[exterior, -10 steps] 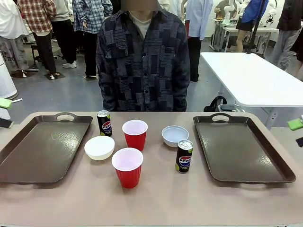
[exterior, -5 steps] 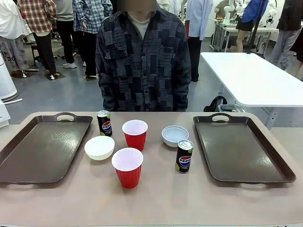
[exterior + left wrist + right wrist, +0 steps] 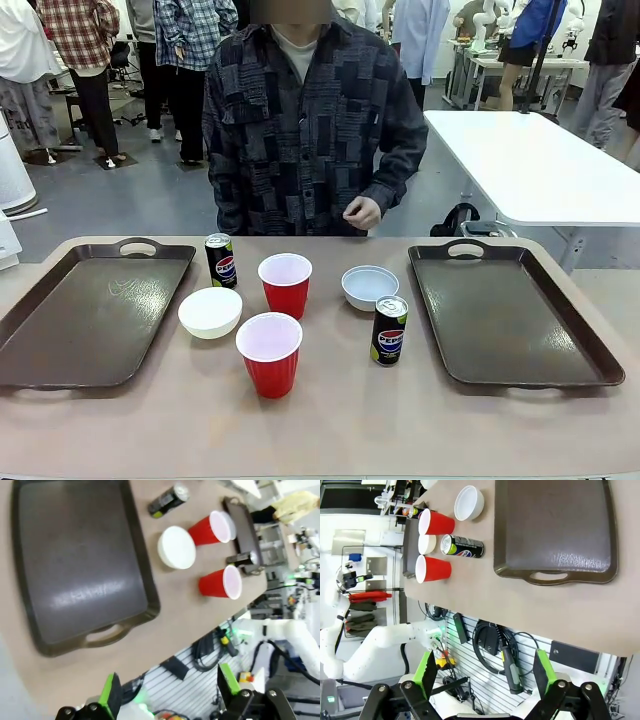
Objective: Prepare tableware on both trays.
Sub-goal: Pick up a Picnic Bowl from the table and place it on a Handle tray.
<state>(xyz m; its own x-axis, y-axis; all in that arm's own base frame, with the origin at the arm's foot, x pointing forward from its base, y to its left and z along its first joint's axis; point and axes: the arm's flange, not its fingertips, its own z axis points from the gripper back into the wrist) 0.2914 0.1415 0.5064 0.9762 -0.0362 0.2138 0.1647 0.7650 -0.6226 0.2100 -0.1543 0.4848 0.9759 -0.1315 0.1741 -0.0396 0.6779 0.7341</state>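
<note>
Two dark brown trays lie bare on the table, one at the left (image 3: 90,310) and one at the right (image 3: 510,310). Between them stand two red cups (image 3: 285,285) (image 3: 269,353), a white bowl (image 3: 210,312), a grey-blue bowl (image 3: 369,287) and two Pepsi cans (image 3: 220,260) (image 3: 389,331). My left gripper (image 3: 169,690) is open, off the table's near edge, facing the left tray (image 3: 75,555). My right gripper (image 3: 485,675) is open too, past the near edge below the right tray (image 3: 552,525). Neither holds anything.
A person stands at the far side with one hand (image 3: 361,212) raised near the table's edge. A white table (image 3: 530,170) stands behind on the right. Cables and a slotted rack (image 3: 490,645) lie below the near edge.
The green pads seen at both picture edges a second ago have drawn out of the front view. The person's hand has come up at the far edge. The tableware has not moved.
</note>
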